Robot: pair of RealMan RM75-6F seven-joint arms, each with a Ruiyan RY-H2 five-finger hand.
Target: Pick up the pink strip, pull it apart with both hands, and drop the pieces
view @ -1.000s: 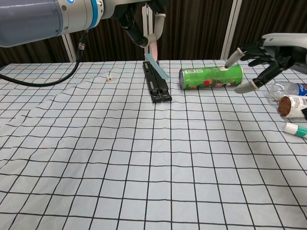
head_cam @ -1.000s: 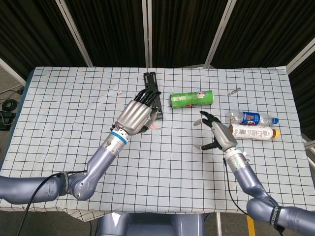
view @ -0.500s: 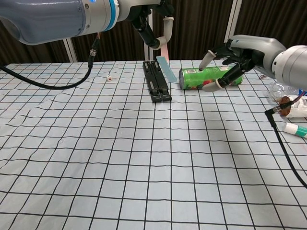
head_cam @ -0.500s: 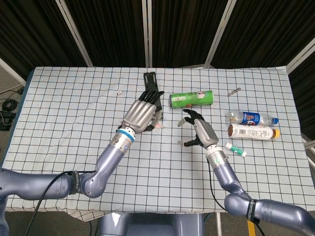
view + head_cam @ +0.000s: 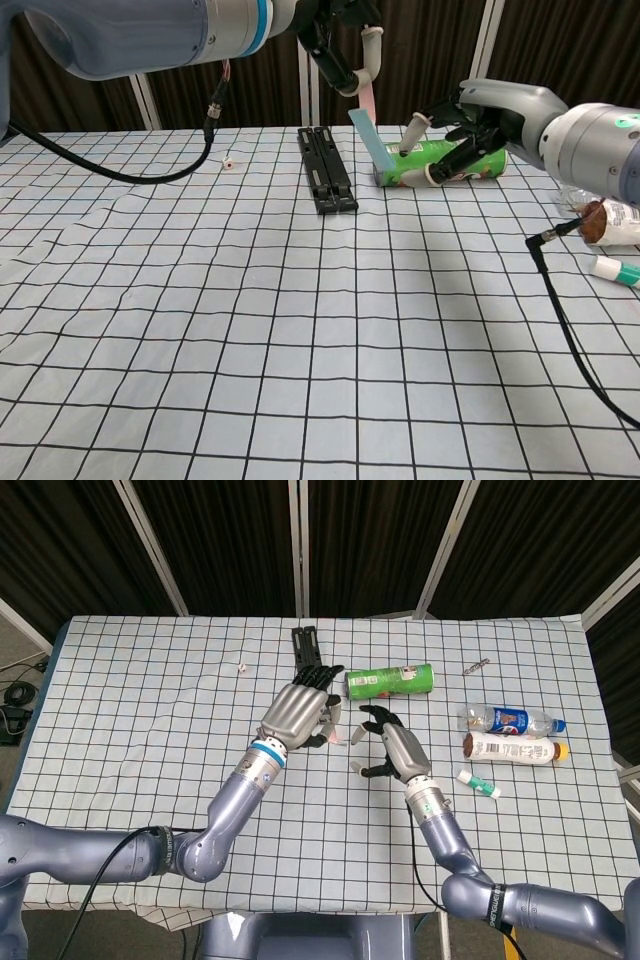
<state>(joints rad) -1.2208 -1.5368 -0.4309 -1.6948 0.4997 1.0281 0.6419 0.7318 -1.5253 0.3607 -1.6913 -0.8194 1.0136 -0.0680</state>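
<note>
My left hand (image 5: 300,708) (image 5: 340,45) is raised above the table and holds the pink strip (image 5: 369,101) by its upper end. The strip hangs down and its lower part looks pale blue (image 5: 374,145). In the head view only a bit of pink (image 5: 340,736) shows beside the fingers. My right hand (image 5: 388,748) (image 5: 462,125) hovers just right of the strip, fingers spread and nothing in them, its fingertips (image 5: 410,132) close to the strip's lower end.
A black folded stand (image 5: 326,170) lies behind the hands. A green can (image 5: 390,681) lies on its side. Two bottles (image 5: 512,721) (image 5: 515,748) and a small tube (image 5: 479,783) sit at the right. A small white bit (image 5: 242,664) lies far left.
My left hand has carried the strip rightward. My right hand has swung in from the right to just beside the strip's lower end.
</note>
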